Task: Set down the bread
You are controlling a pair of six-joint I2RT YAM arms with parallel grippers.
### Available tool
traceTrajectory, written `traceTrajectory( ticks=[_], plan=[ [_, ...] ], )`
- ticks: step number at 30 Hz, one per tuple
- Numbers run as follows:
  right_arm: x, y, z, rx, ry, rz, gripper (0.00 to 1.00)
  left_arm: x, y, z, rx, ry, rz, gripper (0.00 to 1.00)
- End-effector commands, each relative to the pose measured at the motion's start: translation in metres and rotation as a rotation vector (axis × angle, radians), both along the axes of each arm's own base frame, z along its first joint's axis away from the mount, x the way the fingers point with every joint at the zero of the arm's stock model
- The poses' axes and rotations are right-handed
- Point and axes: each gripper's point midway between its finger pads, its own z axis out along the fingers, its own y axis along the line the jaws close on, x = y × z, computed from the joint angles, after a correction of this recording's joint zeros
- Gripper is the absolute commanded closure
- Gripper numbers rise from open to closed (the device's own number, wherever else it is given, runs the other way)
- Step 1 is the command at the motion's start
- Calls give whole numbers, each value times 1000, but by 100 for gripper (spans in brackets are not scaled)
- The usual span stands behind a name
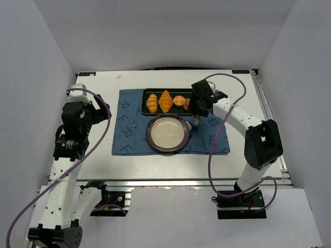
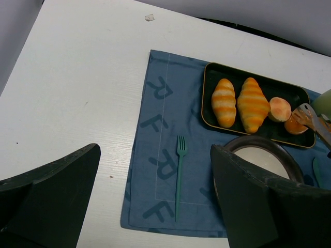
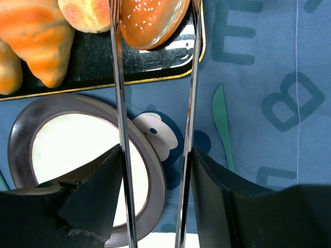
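Right wrist view: right end effector (image 3: pixel 155 165) clamps tongs (image 3: pixel 120 103) flanking the bread (image 3: pixel 151 15), their tips cut off above.

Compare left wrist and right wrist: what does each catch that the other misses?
Left wrist only: the fork end to end on the mat, two whole croissants, bare table. Right wrist only: seeds on the bread, the tongs' arms one on each side of it, a white cartoon print on the mat. Both: bread, pale bun, tray, plate, mat.
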Motion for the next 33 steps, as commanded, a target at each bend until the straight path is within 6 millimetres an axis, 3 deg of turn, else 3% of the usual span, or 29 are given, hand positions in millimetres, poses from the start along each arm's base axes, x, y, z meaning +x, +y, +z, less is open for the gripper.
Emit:
traceTrajectory(
  ticks=[1, 6, 13, 17, 25, 28, 33],
  plan=[
    [9, 5, 13, -3, -35, -14, 43, -2, 1, -1, 15, -3, -3, 2],
    [9, 4, 7, -13, -15, -15, 45, -3, 2, 0, 19, -3, 1, 2],
    [8, 6, 10, -14, -16, -11, 69, -3, 2, 0, 21, -2, 2, 2],
    [10, 6, 24, -10, -43, -15, 69, -3, 2, 0, 22, -3, 0, 2],
    [10, 4, 80, 19, -145, -5, 68, -3, 0, 0, 17, -2, -6, 2],
    [1, 3, 95, 4, -165, 33, 67, -2, -2, 2, 7, -3, -18, 2],
    [-38, 1, 102, -82, -146, 140, 67, -4, -3, 8, -4, -10, -15, 2]
  ],
)
